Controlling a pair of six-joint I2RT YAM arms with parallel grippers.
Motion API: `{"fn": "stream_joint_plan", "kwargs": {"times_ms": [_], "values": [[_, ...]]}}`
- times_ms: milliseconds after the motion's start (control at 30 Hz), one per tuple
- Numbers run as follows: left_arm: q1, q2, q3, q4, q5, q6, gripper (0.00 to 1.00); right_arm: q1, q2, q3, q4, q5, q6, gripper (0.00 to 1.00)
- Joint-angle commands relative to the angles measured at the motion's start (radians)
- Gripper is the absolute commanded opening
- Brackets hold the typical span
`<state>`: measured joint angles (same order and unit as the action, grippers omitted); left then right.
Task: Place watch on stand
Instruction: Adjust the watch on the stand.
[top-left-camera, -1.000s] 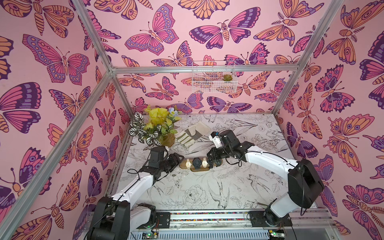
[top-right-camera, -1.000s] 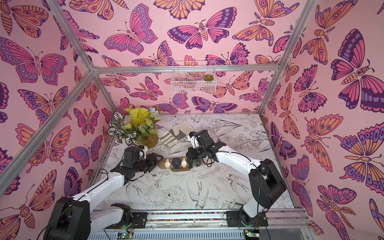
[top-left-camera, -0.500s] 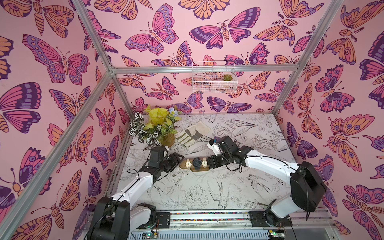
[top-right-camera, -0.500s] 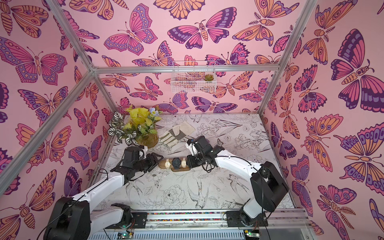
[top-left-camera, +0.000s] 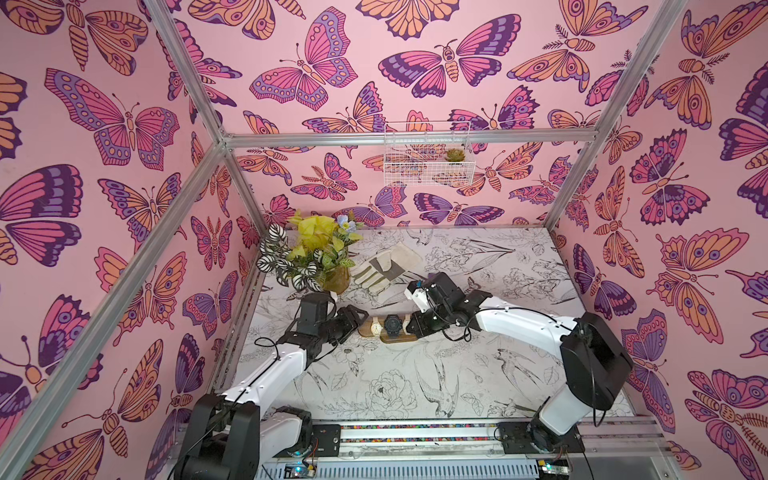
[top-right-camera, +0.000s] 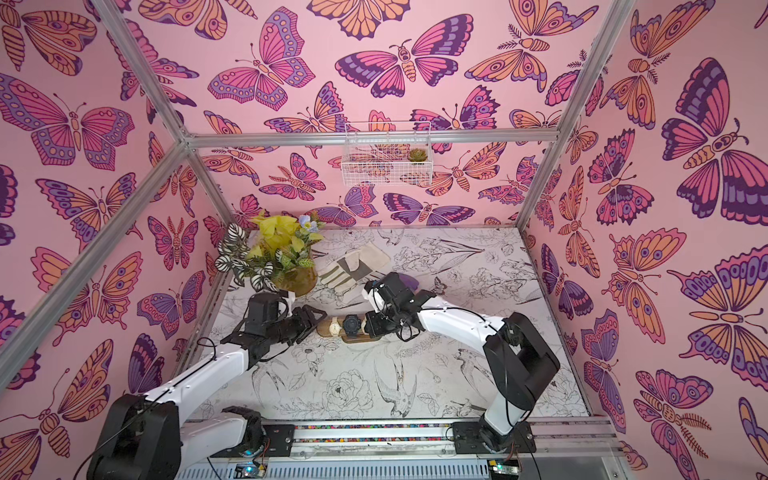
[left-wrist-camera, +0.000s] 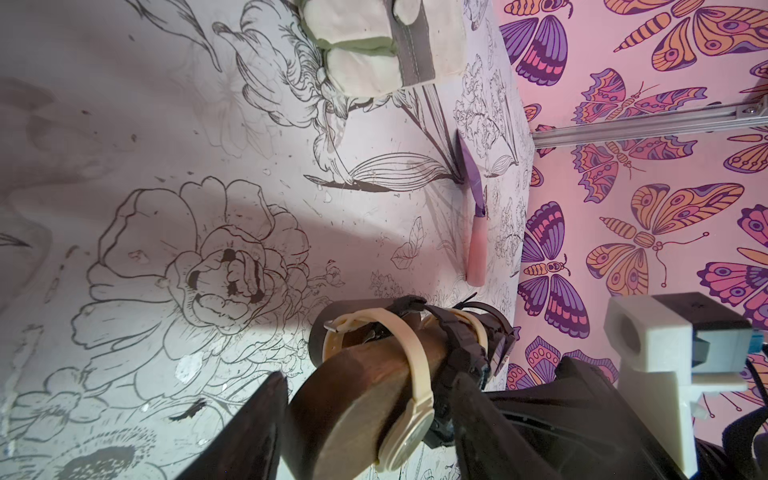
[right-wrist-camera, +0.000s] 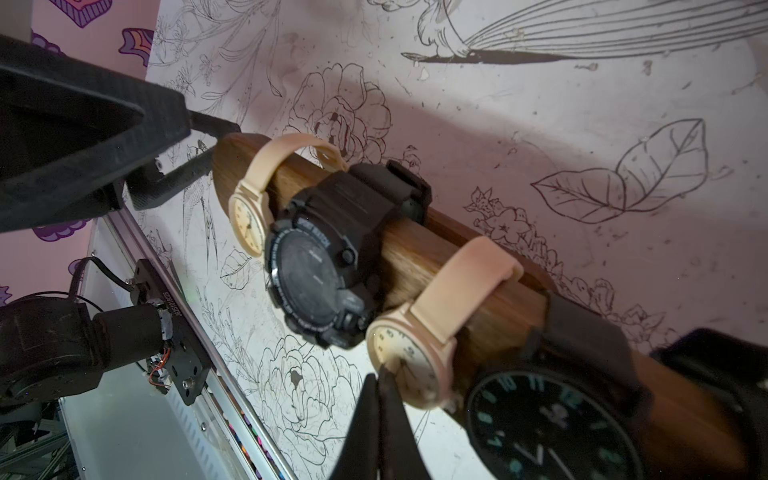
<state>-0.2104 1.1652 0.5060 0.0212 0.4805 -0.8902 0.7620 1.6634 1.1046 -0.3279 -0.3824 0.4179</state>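
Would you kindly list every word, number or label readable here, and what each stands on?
"WATCH": bezel of the chunky black watch on the stand; the word before it is blurred.
Teal hour numerals on the large black watch: too blurred to quote.
Nearer beige watch and farther beige watch: dial numerals too small.
Printed code on the black base plate: too small.
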Motion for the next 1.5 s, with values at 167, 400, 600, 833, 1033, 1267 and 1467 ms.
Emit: {"fn": "stream_joint_plan", "kwargs": {"times_ms": [167,400,600,833,1033,1267,1467], "values": [[-0.006,-0.009,0.009,-0.018,-0.006,0.027,0.65,0.008,-0.009,0.022,-0.033,0.026,-0.024,0.06],[-0.006,-0.013,0.006,-0.018,-0.003,0.027,0.64,-0.002,-0.084,-0.002,-0.064,0.085,-0.035,0.05],[-0.006,-0.016,0.005,-0.018,-0.004,0.025,0.65,-0.016,-0.116,-0.020,-0.061,0.101,-0.034,0.05],[-0.006,-0.019,0.004,-0.018,-0.004,0.026,0.65,-0.020,-0.103,-0.036,-0.032,0.134,-0.025,0.05],[-0.006,-0.013,0.011,-0.018,-0.002,0.027,0.65,-0.021,-0.057,-0.029,-0.036,0.130,-0.030,0.04],[-0.006,-0.013,0.013,-0.019,0.001,0.027,0.65,-0.021,-0.036,-0.022,-0.031,0.125,-0.036,0.04],[-0.005,-0.010,0.015,-0.019,0.002,0.028,0.65,-0.020,-0.016,-0.012,-0.013,0.107,-0.034,0.04]]}}
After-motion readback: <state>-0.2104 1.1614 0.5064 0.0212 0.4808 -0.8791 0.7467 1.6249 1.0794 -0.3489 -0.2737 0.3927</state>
